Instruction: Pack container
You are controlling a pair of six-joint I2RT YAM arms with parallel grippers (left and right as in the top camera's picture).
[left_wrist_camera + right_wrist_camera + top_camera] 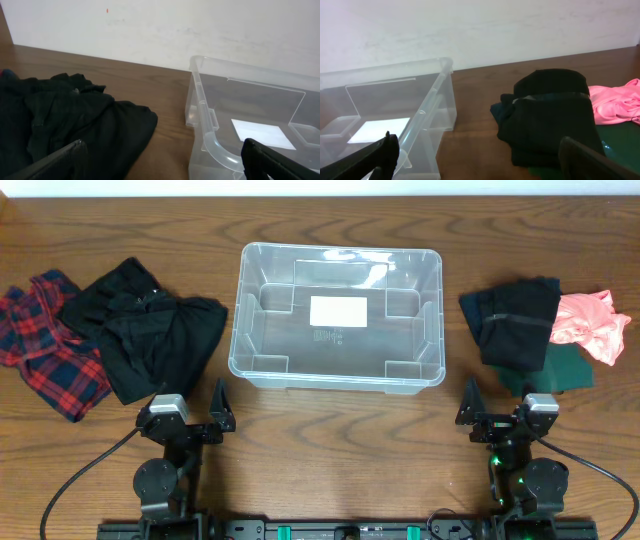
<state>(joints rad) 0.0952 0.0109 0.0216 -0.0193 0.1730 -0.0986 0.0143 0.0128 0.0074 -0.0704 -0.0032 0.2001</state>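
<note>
At the far left of my overhead view, a red plaid cloth (pixel 40 345) lies crumpled on the wooden table (pixel 330 450). A black garment (pixel 145 340) is spread just beside it and overlaps its edge. Below that pile, at the lower left, my left gripper (pixel 162 150) sits with its jaws spread wide, holding nothing. The container (pixel 340 380) stands in the middle of the frame, upright and with nothing in it; a white label (pixel 338 311) shows through its base. At the lower right, my right gripper (pixel 476 142) is likewise wide apart and holds nothing. Above it, a folded black garment (pixel 515 320) rests on a dark green cloth (pixel 560 370), with a pink cloth (pixel 590 325) touching both at the right edge.
</note>
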